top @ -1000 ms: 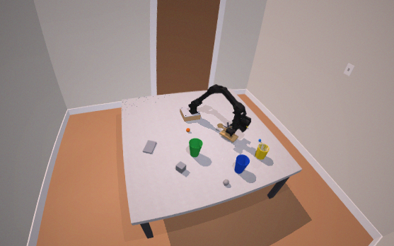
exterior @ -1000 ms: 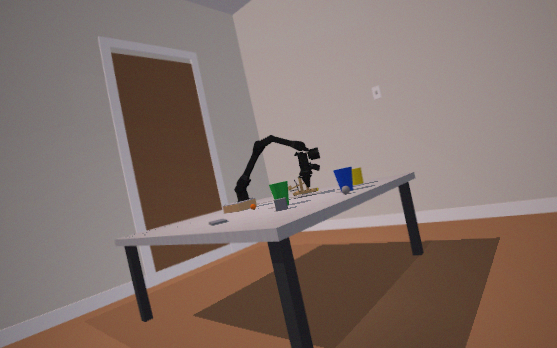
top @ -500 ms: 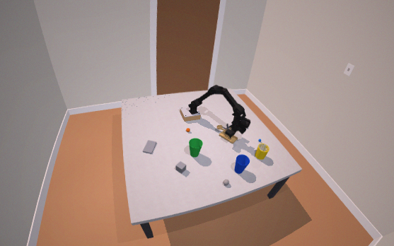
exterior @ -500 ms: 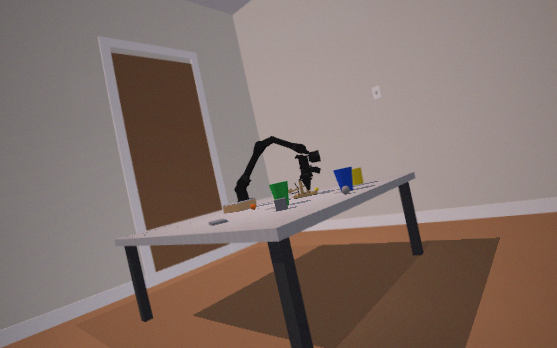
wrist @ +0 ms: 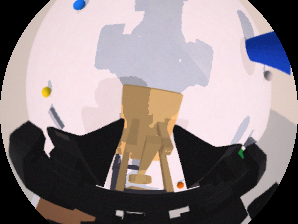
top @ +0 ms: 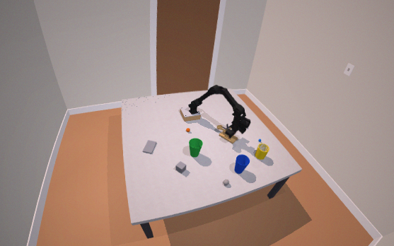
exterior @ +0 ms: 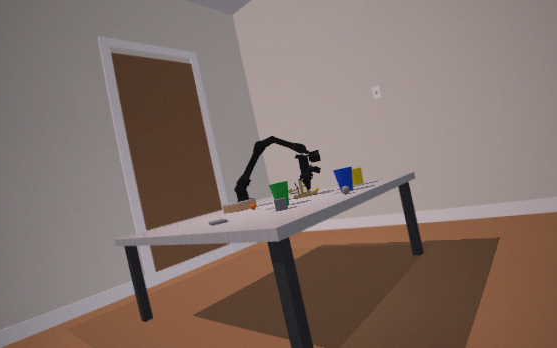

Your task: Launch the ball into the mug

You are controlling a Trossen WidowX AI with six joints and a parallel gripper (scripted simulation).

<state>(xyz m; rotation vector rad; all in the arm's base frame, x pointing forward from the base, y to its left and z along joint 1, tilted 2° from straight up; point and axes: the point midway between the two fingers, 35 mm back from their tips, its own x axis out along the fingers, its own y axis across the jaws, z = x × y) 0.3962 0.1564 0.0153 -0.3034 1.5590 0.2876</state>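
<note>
The wooden catapult [top: 228, 138] [exterior: 305, 195] [wrist: 150, 102] stands on the table, its flat base end toward the top of the wrist view. My gripper [top: 229, 133] [exterior: 308, 188] [wrist: 149, 124] is closed in and low over it, one finger on each side of the frame, with no clear gap on either side. The catapult's round cup shows at the bottom of the wrist view, with no ball seen in it. The yellow mug [top: 261, 152] [exterior: 358, 176] stands upright beyond the base end. Small balls lie on the table: orange [top: 188, 130] [exterior: 253, 206] [wrist: 180, 185], blue [top: 259, 140] [wrist: 79, 4] and yellow [exterior: 317, 189] [wrist: 46, 92].
A blue cup [top: 241, 165] [exterior: 343, 178] [wrist: 269, 52] stands near the yellow mug. A green cup [top: 195, 148] [exterior: 279, 191], a grey cube [top: 180, 167] [exterior: 281, 204], a grey ball [top: 226, 182] [exterior: 345, 190] [wrist: 268, 75] and a flat grey block [top: 150, 146] [exterior: 218, 222] are also on the table.
</note>
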